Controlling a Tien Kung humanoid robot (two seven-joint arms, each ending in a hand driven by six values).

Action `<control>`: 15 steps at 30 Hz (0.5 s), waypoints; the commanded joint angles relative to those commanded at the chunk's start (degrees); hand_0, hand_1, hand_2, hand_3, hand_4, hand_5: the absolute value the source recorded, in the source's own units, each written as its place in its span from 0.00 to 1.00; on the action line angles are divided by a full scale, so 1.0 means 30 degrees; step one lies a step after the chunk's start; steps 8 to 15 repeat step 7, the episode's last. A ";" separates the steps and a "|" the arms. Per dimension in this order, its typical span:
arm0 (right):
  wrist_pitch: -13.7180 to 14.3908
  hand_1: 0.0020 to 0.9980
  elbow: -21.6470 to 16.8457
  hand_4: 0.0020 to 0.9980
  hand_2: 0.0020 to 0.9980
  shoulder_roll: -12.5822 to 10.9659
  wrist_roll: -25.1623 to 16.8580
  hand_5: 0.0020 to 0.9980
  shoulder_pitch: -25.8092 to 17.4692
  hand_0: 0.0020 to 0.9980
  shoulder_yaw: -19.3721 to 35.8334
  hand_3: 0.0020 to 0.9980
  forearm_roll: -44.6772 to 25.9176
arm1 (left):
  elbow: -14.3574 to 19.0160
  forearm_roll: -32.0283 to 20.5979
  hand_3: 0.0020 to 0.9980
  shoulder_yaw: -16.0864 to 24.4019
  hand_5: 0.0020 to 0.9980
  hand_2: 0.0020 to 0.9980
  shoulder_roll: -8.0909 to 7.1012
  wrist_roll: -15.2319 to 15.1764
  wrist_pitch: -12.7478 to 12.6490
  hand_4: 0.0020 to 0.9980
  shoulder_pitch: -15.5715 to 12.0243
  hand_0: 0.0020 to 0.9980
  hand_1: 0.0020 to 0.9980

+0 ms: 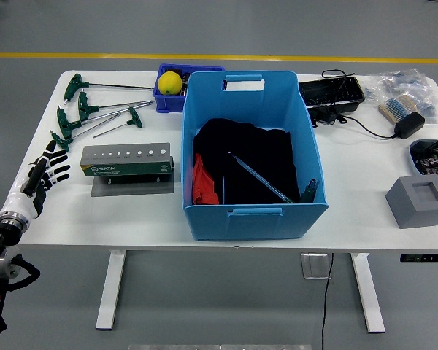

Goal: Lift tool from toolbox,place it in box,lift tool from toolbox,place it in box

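So there's only the head view to go on, and here's how it looks: the left hand (42,173) sits low at the table's left edge with its fingers spread and nothing in them, just left of the grey and green SATA tool stand (128,163), which has a row of empty holes along the top. The tools themselves, a bunch of green T-handle hex wrenches (84,114), lie loose on the white table (73,208) beyond the stand, handles toward the left edge and shafts fanning right toward the small dark blue bin (174,93) with a yellow ball (170,82) in it. The big light blue box (254,157) sits mid-table and already has a couple of long thin tools resting on black and red cloth inside. No right hand in view. My guess is the hand is about to go for the next wrench, and the nearest handle is the one closest to the front left. I'd come in from above on the green handle rather than the skinny shaft, since the handle gives the fingers something chunky to wrap. The handles lie close together and some shafts cross, so closing on just one without dragging a neighbour looks like the tricky bit. Then lift high enough that the dangling shaft clears the stand and the box's near wall before letting go over the cloth
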State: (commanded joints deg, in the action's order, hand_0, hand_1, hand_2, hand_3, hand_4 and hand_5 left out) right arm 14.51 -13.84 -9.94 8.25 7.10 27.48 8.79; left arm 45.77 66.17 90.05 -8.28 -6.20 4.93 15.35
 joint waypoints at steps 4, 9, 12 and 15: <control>0.0000 0.63 0.0003 0.78 0.70 0.0008 0.0046 0.69 -0.0037 0.64 0.0075 0.56 0.0111 | -0.0361 -0.0133 0.73 -0.0320 0.87 0.82 -0.0048 -0.0061 0.0056 0.94 0.0046 0.77 0.82; -0.0007 0.63 -0.0001 0.78 0.70 0.0011 0.0097 0.69 -0.0040 0.64 0.0157 0.56 0.0287 | -0.0735 -0.0226 0.73 -0.0696 0.87 0.82 -0.0189 -0.0115 0.0122 0.94 0.0199 0.77 0.82; -0.0007 0.63 -0.0001 0.78 0.70 0.0011 0.0097 0.69 -0.0040 0.64 0.0157 0.56 0.0287 | -0.0735 -0.0226 0.73 -0.0696 0.87 0.82 -0.0189 -0.0115 0.0122 0.94 0.0199 0.77 0.82; -0.0007 0.63 -0.0001 0.78 0.70 0.0011 0.0097 0.69 -0.0040 0.64 0.0157 0.56 0.0287 | -0.0735 -0.0226 0.73 -0.0696 0.87 0.82 -0.0189 -0.0115 0.0122 0.94 0.0199 0.77 0.82</control>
